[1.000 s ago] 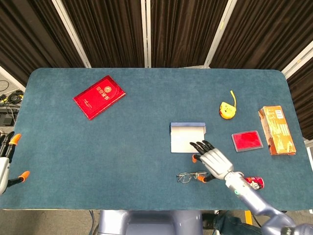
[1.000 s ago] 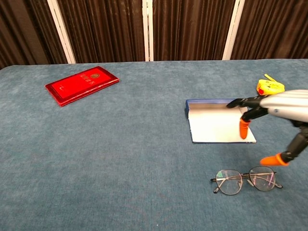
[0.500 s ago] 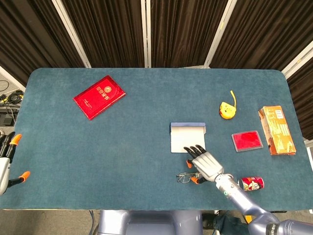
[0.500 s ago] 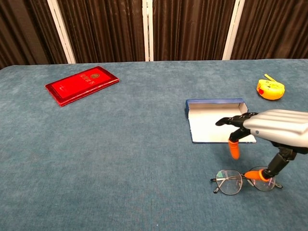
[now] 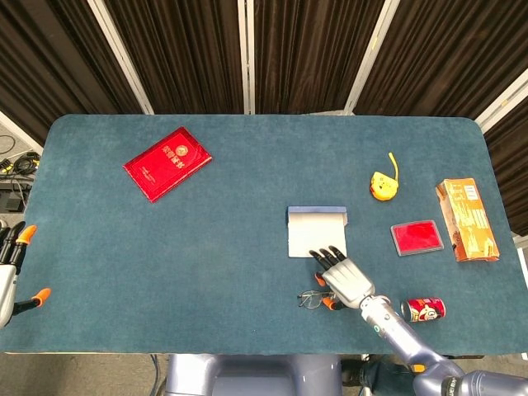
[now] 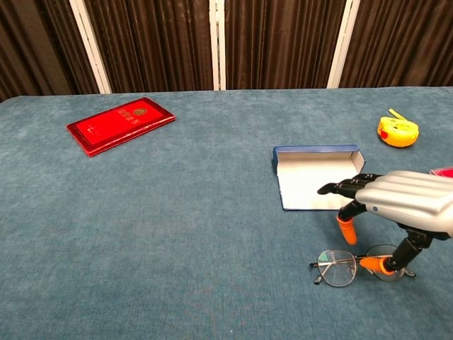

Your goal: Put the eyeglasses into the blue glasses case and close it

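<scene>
Matt blue cloth table, thin metal-rimmed eyeglasses, glossy red booklet, smooth silver hand

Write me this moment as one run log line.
right hand: over eyeglasses, not lifted | blue glasses case: open, empty | left hand: idle at table edge

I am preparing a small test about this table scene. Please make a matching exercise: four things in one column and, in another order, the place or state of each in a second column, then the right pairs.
Things:
1. eyeglasses
2. blue glasses case
3. red booklet
4. yellow tape measure

Places or states:
A. lies open near the middle of the table
B. far left part of the table
C. near edge, under the right hand
D. right of the case, further back

Pairs: 1-C, 2-A, 3-B, 4-D
</scene>
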Robot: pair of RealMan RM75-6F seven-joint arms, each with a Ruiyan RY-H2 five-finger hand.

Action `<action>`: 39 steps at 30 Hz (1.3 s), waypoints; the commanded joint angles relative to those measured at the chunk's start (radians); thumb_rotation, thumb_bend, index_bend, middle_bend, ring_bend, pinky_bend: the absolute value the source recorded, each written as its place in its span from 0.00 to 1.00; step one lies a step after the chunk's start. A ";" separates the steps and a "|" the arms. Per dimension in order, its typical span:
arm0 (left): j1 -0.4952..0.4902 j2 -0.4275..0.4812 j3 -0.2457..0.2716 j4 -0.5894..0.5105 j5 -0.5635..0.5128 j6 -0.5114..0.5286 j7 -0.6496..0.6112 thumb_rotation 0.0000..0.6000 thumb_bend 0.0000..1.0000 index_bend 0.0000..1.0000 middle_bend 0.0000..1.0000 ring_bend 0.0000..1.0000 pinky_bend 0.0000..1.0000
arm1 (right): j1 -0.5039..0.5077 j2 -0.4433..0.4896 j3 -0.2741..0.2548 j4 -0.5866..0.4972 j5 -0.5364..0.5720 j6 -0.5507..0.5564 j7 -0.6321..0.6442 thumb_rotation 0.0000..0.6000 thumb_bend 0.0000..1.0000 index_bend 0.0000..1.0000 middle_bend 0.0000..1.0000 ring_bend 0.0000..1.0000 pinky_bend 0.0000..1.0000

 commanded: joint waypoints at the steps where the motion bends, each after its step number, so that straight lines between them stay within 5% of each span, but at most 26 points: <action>1: 0.000 0.000 0.000 0.000 -0.001 0.000 0.001 1.00 0.00 0.00 0.00 0.00 0.00 | 0.001 -0.001 -0.004 0.004 -0.002 0.002 0.002 1.00 0.28 0.50 0.00 0.00 0.00; 39: -0.006 -0.008 0.005 -0.001 -0.009 0.000 0.018 1.00 0.00 0.00 0.00 0.00 0.00 | 0.009 -0.030 -0.038 0.050 -0.025 0.021 0.022 1.00 0.42 0.62 0.00 0.00 0.00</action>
